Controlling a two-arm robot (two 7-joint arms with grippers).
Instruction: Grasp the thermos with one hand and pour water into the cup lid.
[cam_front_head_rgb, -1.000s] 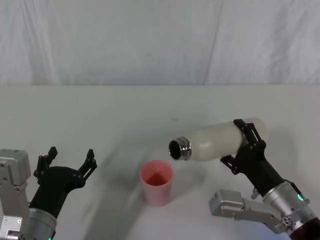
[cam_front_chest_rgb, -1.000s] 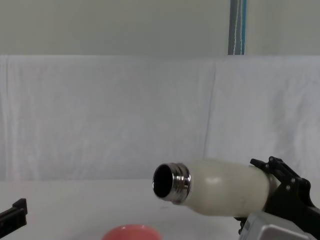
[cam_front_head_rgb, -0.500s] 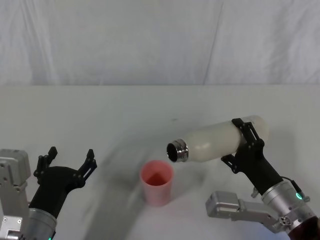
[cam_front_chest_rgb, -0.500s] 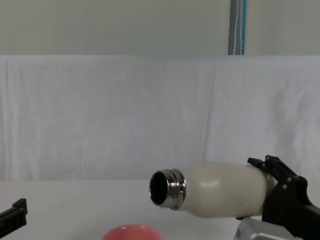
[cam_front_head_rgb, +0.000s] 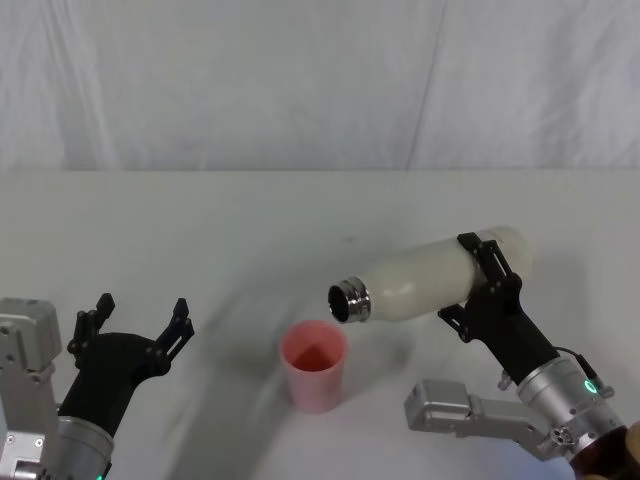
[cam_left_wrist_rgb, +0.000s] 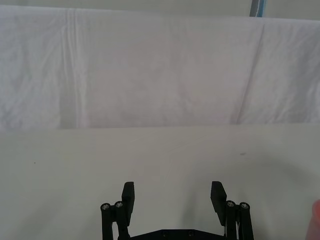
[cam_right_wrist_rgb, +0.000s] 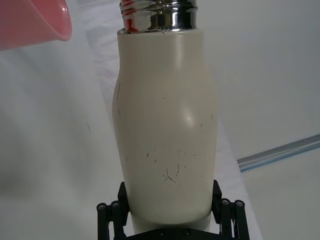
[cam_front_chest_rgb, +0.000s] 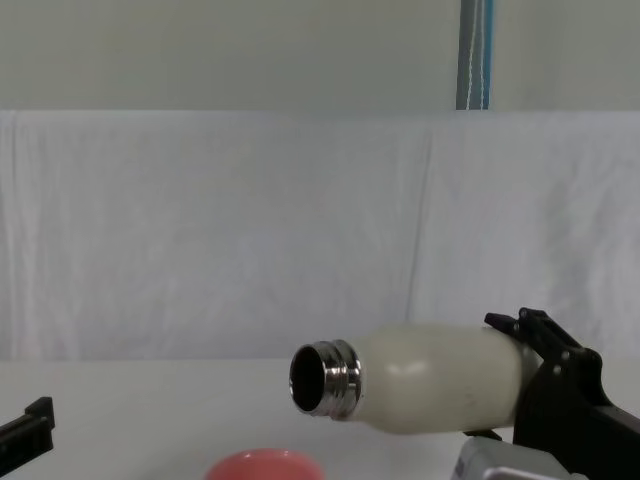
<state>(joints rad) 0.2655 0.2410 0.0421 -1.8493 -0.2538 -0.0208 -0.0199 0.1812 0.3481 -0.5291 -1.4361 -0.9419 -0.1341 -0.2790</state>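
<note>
The cream-white thermos (cam_front_head_rgb: 430, 279) lies almost level in the air, its open steel neck (cam_front_head_rgb: 347, 300) pointing left, just above and right of the salmon-pink cup lid (cam_front_head_rgb: 314, 364). My right gripper (cam_front_head_rgb: 480, 283) is shut on the thermos body near its base. From the chest the thermos (cam_front_chest_rgb: 430, 390) hangs over the cup lid's rim (cam_front_chest_rgb: 262, 466). The right wrist view looks along the thermos (cam_right_wrist_rgb: 165, 115) held between the right gripper (cam_right_wrist_rgb: 170, 210), with the cup lid (cam_right_wrist_rgb: 30, 22) beside the neck. My left gripper (cam_front_head_rgb: 140, 322) stays open at the lower left, also open in its own wrist view (cam_left_wrist_rgb: 172, 197).
A white cloth hangs as a backdrop. A grey block of the right arm (cam_front_head_rgb: 470, 415) sits low, right of the cup lid. Bare table lies between the left gripper and the cup lid.
The right gripper has carried the thermos a little left and tipped its neck further down, bringing the mouth closer over the cup lid. The left arm has not moved.
</note>
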